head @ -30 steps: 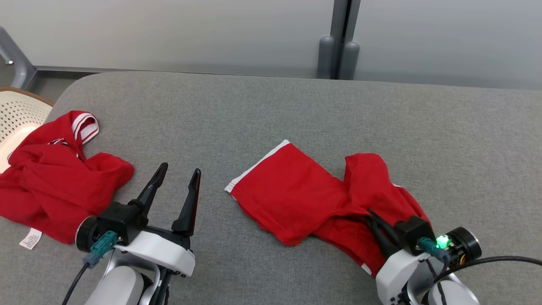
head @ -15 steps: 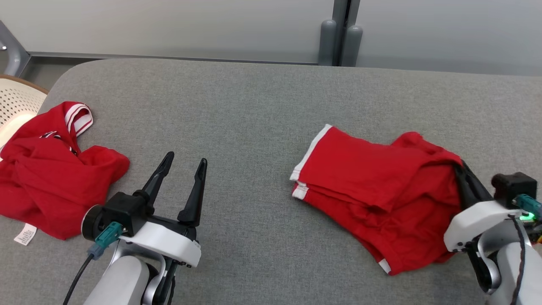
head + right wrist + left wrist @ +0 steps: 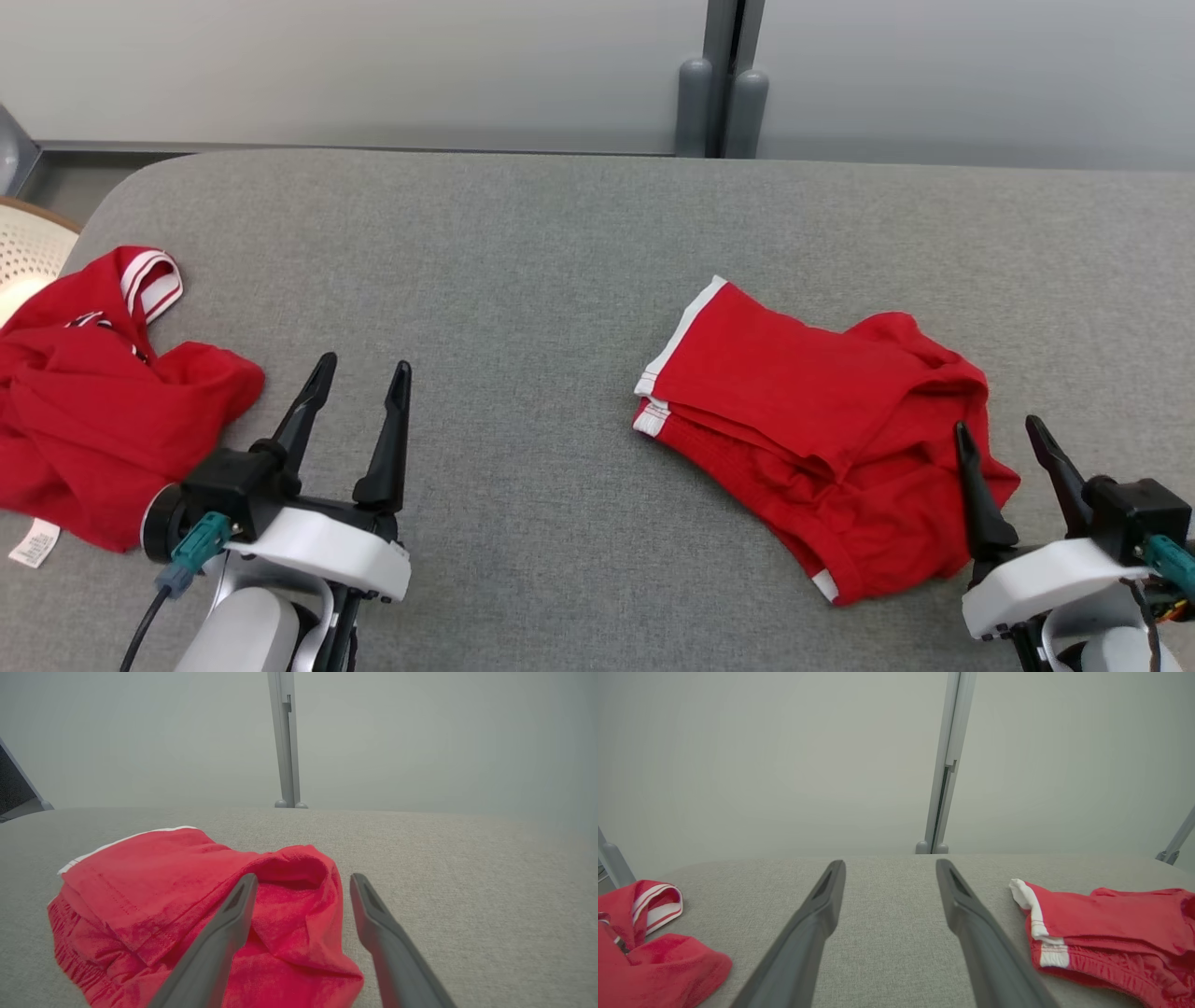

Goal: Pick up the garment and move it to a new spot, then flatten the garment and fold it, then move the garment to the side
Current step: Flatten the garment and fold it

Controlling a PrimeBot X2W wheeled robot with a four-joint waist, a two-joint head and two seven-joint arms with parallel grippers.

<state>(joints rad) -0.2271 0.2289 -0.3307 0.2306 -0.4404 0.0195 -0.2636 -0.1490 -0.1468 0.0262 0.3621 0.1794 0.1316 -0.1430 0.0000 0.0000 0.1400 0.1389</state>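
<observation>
- Lying folded, the red garment (image 3: pixel 822 420) sits toward the right of the grey cushion (image 3: pixel 523 243).
- My right gripper (image 3: pixel 997 427) stands at its near edge, fingers spread, holding nothing.
- My left gripper (image 3: pixel 365 364) hovers spread over bare cushion, near a crumpled red cloth (image 3: pixel 112 420).
- I judge the move aside nearly done; next I lift the right arm clear without snagging fabric.

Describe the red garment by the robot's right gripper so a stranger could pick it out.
On the grey table, look to the right half, by the tips of the open right gripper. The folded red garment lies there, white-trimmed hems stacked at one end, unlike the crumpled red garment with a striped band at the left edge.
</observation>
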